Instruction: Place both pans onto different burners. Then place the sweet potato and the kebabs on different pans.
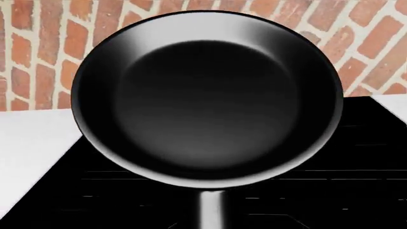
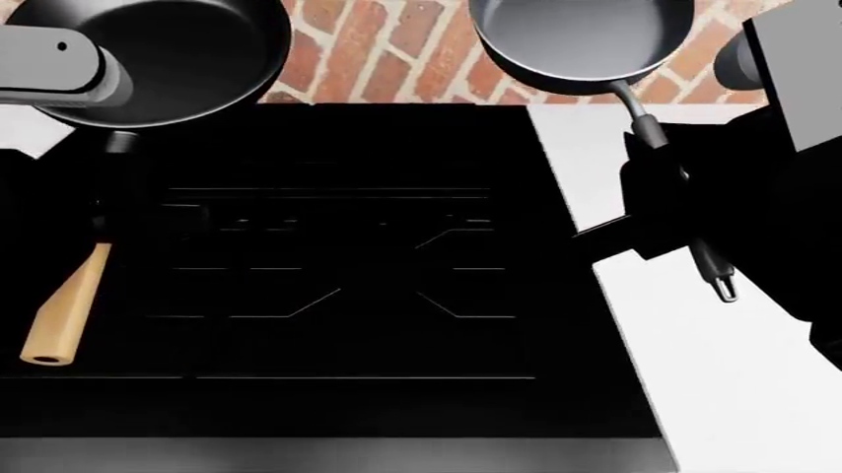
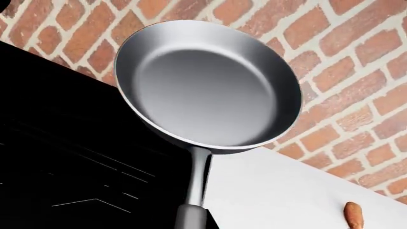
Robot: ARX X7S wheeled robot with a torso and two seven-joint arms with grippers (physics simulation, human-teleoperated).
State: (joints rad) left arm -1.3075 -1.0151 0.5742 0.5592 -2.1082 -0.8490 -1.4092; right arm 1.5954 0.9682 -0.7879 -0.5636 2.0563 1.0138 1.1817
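My left gripper (image 2: 108, 202) is shut on the light wooden handle of the black pan (image 2: 158, 49) and holds it in the air over the range's far left. The pan fills the left wrist view (image 1: 207, 95). My right gripper (image 2: 654, 182) is shut on the long thin handle of the dark grey pan (image 2: 579, 34), holding it raised over the range's right edge, near the brick wall. This pan also shows in the right wrist view (image 3: 203, 86). The burners (image 2: 342, 261) lie bare below. The sweet potato (image 3: 353, 214) lies on the white counter. The kebabs are out of view.
A red brick wall (image 2: 382, 49) stands right behind the range. White counter (image 2: 736, 374) runs along the range's right side, and a strip of it (image 2: 27, 133) shows at the left.
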